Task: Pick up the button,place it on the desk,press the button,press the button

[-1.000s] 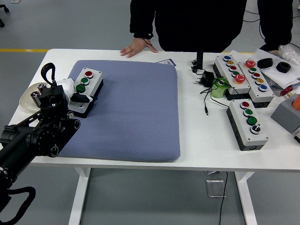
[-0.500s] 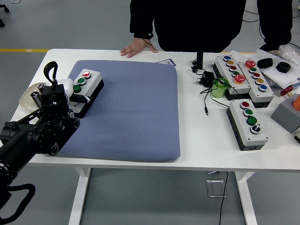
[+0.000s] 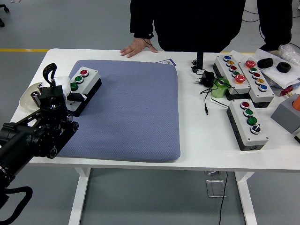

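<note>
Nearest, at the counter's [image 3: 197, 154] left front, the black left arm reaches in, and its robot hand [image 3: 63, 93] is closed around the near end of the button box [image 3: 83, 84]. That box is grey with three buttons, one red and two green, and sits tilted at the left edge of the blue-grey mat [image 3: 131, 110], its near end in the fingers. A pale shallow dish [image 3: 27, 98] lies just left of the hand, near the counter's left edge.

Toward the right front lies one box with three buttons and a black switch, flat on the counter. Behind it, near the right rear corner, two longer boxes [image 3: 239, 74] lie side by side, each with five buttons. A green cup [image 3: 219, 88] and black cables [image 3: 204, 79] lie just left of them.

At the far edge a person in black rests one hand [image 3: 137, 48] flat on the counter.
</note>
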Controlling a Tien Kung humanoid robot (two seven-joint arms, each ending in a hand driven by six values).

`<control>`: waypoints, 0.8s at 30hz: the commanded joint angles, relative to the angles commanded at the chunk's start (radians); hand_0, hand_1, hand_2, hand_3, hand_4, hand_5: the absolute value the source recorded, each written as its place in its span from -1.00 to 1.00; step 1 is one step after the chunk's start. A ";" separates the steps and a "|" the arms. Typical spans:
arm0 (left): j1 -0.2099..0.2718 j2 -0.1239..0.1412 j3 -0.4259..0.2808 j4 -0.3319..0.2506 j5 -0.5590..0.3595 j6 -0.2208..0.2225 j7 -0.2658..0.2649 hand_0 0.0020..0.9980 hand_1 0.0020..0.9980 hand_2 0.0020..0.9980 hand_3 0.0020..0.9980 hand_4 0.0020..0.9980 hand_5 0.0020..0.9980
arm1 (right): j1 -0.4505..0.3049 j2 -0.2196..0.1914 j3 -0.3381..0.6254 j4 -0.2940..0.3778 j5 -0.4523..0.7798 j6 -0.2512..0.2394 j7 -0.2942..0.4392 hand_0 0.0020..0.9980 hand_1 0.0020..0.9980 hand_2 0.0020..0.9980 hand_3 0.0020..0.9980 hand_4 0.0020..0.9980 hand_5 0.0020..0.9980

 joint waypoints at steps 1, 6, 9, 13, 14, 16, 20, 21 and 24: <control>0.004 0.008 -0.003 -0.014 -0.024 0.010 -0.034 -0.63 -0.68 -0.65 -0.53 -0.15 -1.00 | 0.000 0.000 -0.001 0.000 0.002 0.000 0.000 0.53 0.47 0.48 0.19 -0.60 -0.69; 0.015 0.061 0.032 -0.081 -0.145 0.051 -0.241 -0.66 -0.69 -0.67 -0.55 -0.38 -1.00 | 0.002 0.000 0.001 0.000 0.001 0.000 0.000 0.53 0.47 0.48 0.19 -0.61 -0.70; 0.010 0.097 0.071 -0.122 -0.177 0.040 -0.365 -0.68 -0.71 -0.69 -0.55 -0.38 -1.00 | 0.002 0.000 0.002 0.000 0.001 0.000 0.000 0.53 0.47 0.48 0.19 -0.60 -0.70; -0.005 0.147 0.131 -0.176 -0.157 0.000 -0.523 -0.68 -0.71 -0.69 -0.55 -0.38 -1.00 | 0.002 0.000 0.004 0.000 0.000 0.000 0.000 0.53 0.47 0.48 0.19 -0.60 -0.70; -0.009 0.158 0.148 -0.182 -0.149 -0.002 -0.569 -0.68 -0.71 -0.69 -0.55 -0.38 -1.00 | 0.001 0.000 0.004 0.000 0.001 0.000 0.000 0.53 0.47 0.48 0.19 -0.60 -0.70; -0.015 0.171 0.174 -0.183 -0.135 0.003 -0.653 -0.66 -0.70 -0.68 -0.52 -0.34 -1.00 | 0.001 0.001 0.004 0.000 0.001 0.000 0.000 0.53 0.47 0.48 0.19 -0.61 -0.69; -0.018 0.192 0.225 -0.180 -0.131 0.064 -0.819 -0.66 -0.70 -0.68 -0.52 -0.34 -1.00 | -0.001 0.001 0.004 0.000 0.000 0.000 -0.001 0.53 0.47 0.48 0.19 -0.61 -0.69; -0.018 0.197 0.237 -0.181 -0.131 0.085 -0.852 -0.67 -0.71 -0.68 -0.52 -0.30 -1.00 | -0.001 0.001 0.004 0.000 0.000 0.000 -0.001 0.53 0.47 0.48 0.19 -0.61 -0.70; -0.012 0.209 0.266 -0.182 -0.147 0.163 -0.925 -0.67 -0.71 -0.68 -0.52 -0.30 -1.00 | 0.000 0.001 0.005 0.000 0.000 -0.001 -0.001 0.53 0.47 0.48 0.19 -0.61 -0.70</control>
